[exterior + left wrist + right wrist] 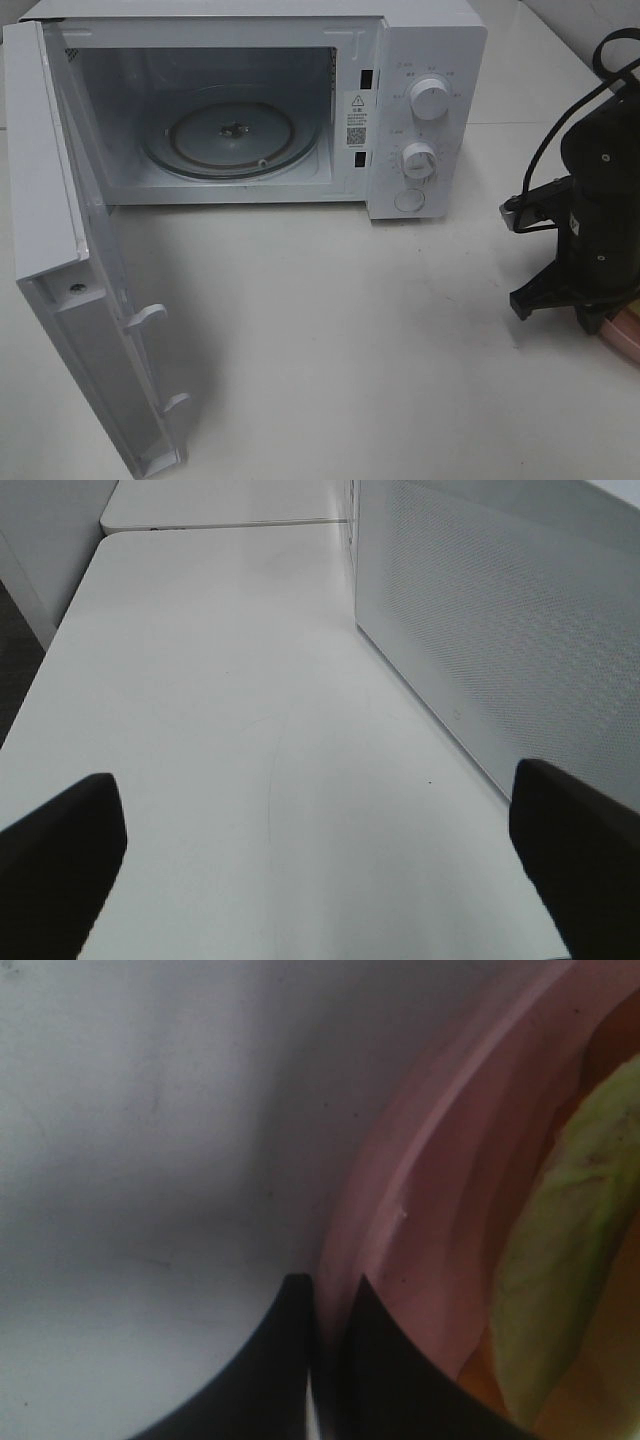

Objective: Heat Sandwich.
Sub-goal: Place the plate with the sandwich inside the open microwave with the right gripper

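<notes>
Right gripper (322, 1360) is clamped on the rim of the plate (420, 1210), at the lower right edge of the high view. The sandwich (560, 1250) lies on that plate, just past the fingers. Left gripper (320, 860) hangs spread wide over the table (350, 330). White tabletop runs through mid-frame up to the microwave (430, 40) at top, its door (70, 250) swung out left, turntable (230, 130) showing

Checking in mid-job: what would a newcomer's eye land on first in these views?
The white microwave at the back of the table stands out, its door swung wide open to the left and its glass turntable bare. At the far right, the right gripper is pinched shut on the rim of the pink plate, where the sandwich shows its green filling.
</notes>
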`<state>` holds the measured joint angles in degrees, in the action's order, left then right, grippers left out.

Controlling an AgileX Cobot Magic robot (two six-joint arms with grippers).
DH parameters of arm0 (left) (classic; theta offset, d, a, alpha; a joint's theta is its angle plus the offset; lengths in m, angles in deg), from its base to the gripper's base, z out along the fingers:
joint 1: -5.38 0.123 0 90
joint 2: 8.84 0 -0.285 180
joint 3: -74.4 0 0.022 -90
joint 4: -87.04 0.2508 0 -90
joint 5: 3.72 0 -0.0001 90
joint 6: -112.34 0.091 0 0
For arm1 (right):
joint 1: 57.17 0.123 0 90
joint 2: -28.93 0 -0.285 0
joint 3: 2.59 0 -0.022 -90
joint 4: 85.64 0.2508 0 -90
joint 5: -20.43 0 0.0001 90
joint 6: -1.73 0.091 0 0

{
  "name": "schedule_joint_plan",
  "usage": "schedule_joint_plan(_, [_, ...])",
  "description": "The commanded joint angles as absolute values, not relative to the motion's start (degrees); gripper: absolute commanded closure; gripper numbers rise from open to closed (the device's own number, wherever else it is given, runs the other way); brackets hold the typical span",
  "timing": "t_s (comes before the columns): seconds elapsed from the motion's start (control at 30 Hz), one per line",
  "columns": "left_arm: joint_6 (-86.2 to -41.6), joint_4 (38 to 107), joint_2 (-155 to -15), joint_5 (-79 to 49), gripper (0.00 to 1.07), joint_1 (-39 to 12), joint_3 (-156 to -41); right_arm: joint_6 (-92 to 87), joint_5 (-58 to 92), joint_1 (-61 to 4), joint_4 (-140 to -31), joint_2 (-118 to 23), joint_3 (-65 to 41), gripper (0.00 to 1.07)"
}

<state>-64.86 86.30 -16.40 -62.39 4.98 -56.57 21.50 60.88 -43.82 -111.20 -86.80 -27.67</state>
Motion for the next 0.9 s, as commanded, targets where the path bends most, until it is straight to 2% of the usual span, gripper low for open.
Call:
schedule_joint_plan(0.03, [-65.0, 86.3, -14.8, -62.6, 0.01, 4.9, -56.5, 24.2, 62.9, -42.2, -113.4, -86.7, -27.7, 1.07])
schedule_joint_plan(0.37, [-65.0, 86.3, -14.8, -62.6, 0.01, 4.9, -56.5, 27.8, 68.6, -38.8, -118.0, -83.9, -27.7, 1.07])
schedule_joint_plan(0.9, [-65.0, 86.3, -14.8, -62.6, 0.01, 4.9, -56.5, 27.1, 73.7, -32.7, -118.0, -75.5, -29.5, 1.07])
